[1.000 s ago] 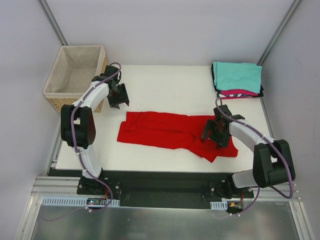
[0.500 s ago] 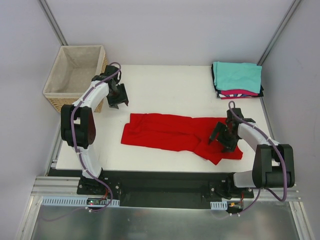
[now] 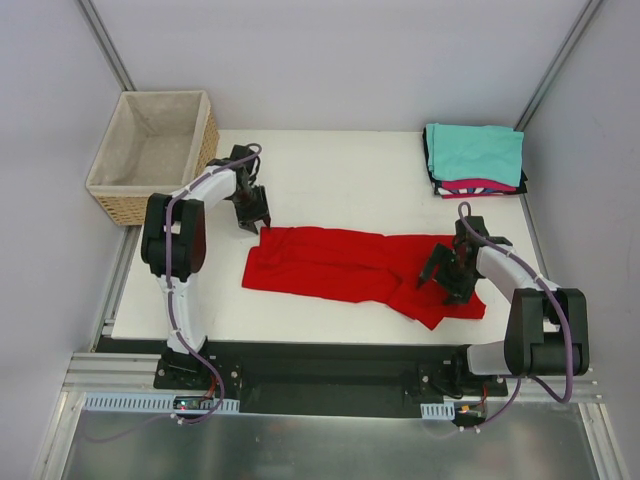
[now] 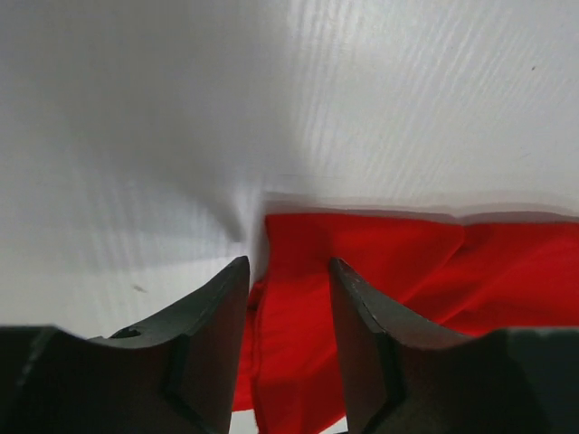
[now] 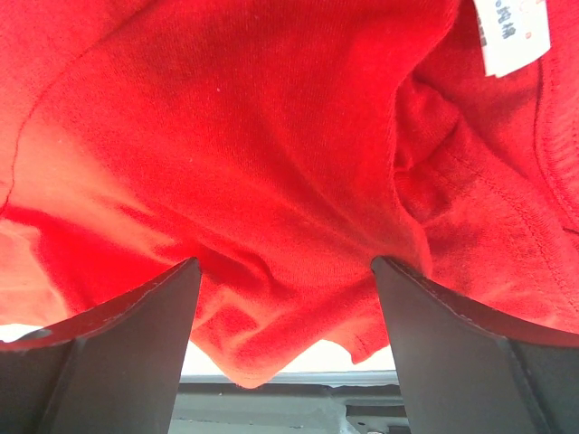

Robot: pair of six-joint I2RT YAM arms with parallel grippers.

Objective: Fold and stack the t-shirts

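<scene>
The red t-shirt (image 3: 340, 262) lies crumpled lengthwise across the middle of the table. My left gripper (image 3: 261, 217) is at its far left corner. In the left wrist view that gripper (image 4: 288, 267) is open, its fingers apart on either side of a fold of the red cloth (image 4: 380, 262). My right gripper (image 3: 452, 278) hangs low over the shirt's right end. Its jaws (image 5: 285, 267) stand wide open around bunched red cloth (image 5: 271, 145), near a white label (image 5: 511, 32). Folded t-shirts are stacked at the far right corner: teal (image 3: 475, 150) on top, then magenta (image 3: 472, 186) and black (image 3: 436, 182).
A woven wicker basket (image 3: 122, 206) with beige lining stands off the table's far left corner, just behind the left arm. The table's near edge and the black base rail (image 3: 320, 385) lie close below the shirt's right end.
My left gripper has swung away from the basket to the shirt's far left corner and narrowed slightly. Earlier the right gripper shifted right and nearer, and the shirt slid a little right with it.
</scene>
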